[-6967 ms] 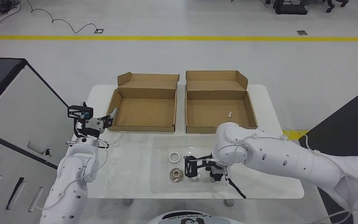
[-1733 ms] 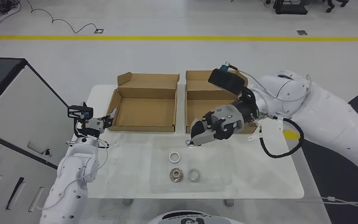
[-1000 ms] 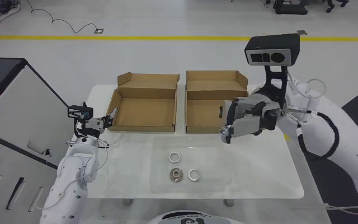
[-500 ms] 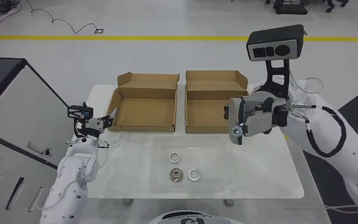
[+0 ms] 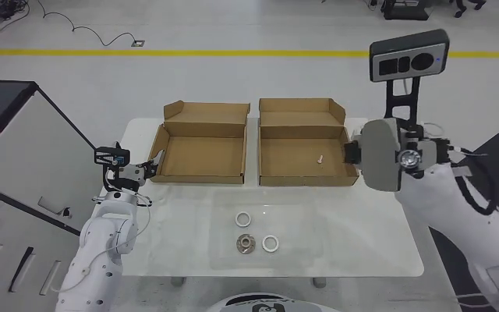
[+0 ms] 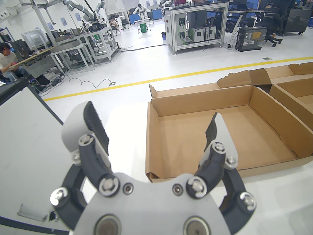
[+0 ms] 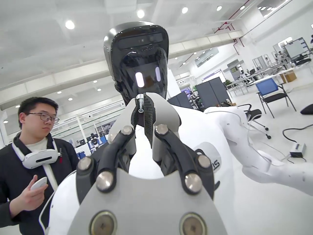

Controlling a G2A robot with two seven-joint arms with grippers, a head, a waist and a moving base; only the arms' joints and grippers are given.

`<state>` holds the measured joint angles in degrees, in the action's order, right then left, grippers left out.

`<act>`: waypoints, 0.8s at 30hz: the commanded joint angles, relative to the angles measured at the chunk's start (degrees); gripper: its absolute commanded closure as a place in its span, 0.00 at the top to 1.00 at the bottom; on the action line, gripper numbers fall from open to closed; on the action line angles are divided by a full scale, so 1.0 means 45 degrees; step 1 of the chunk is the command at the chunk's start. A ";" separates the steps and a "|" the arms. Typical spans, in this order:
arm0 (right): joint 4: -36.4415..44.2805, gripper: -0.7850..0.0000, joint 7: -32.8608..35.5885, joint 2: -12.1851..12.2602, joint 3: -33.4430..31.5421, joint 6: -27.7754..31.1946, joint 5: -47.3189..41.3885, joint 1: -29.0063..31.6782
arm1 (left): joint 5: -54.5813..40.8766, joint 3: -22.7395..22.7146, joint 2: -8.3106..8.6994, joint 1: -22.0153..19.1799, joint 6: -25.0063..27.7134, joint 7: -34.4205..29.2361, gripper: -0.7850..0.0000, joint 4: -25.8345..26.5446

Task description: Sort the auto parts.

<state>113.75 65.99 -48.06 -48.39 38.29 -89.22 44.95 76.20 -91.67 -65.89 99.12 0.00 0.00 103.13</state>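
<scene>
White table (image 5: 187, 226) on a pale workshop floor, two open cardboard boxes (image 5: 204, 154) at its 12 o'clock side and three ring parts (image 5: 244, 219) toward 6. My left gripper (image 6: 152, 112) gapes wide and empty at 9 o'clock. My right gripper (image 7: 143, 102), at 3, pinches a small screw (image 7: 139, 104). A loose bolt (image 5: 320, 158) lies in the right-hand box (image 5: 284, 164)

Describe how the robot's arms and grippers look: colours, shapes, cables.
The left arm and right arm are glossy white rounded shells; thin cables loop beside the right wrist. The left gripper and right gripper each have a silver-grey plate, black linkages with bolts, and white fingers lined with black ribbed pads.
</scene>
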 commanded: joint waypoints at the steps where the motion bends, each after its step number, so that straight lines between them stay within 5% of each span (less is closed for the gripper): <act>1: -0.0069 0.00 0.0182 -0.0136 -0.0194 -0.0182 0.0019 0.0145 | 0.0000 0.0000 0.0000 0.0000 0.0000 0.0000 1.00 0.0000; 18: -0.1789 0.00 -0.0626 -0.1269 0.0149 -0.1689 0.3451 -0.0396 | 0.0000 0.0000 0.0000 0.0000 0.0000 0.0000 1.00 0.0000; 24: -0.1933 0.00 -0.0661 -0.1692 0.0313 -0.1490 0.2783 -0.0331 | 0.0000 0.0000 0.0000 0.0000 0.0000 0.0000 1.00 0.0000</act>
<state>105.19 62.62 -55.48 -46.98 31.35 -76.11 43.41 76.20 -91.67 -65.89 99.12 0.00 0.00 103.13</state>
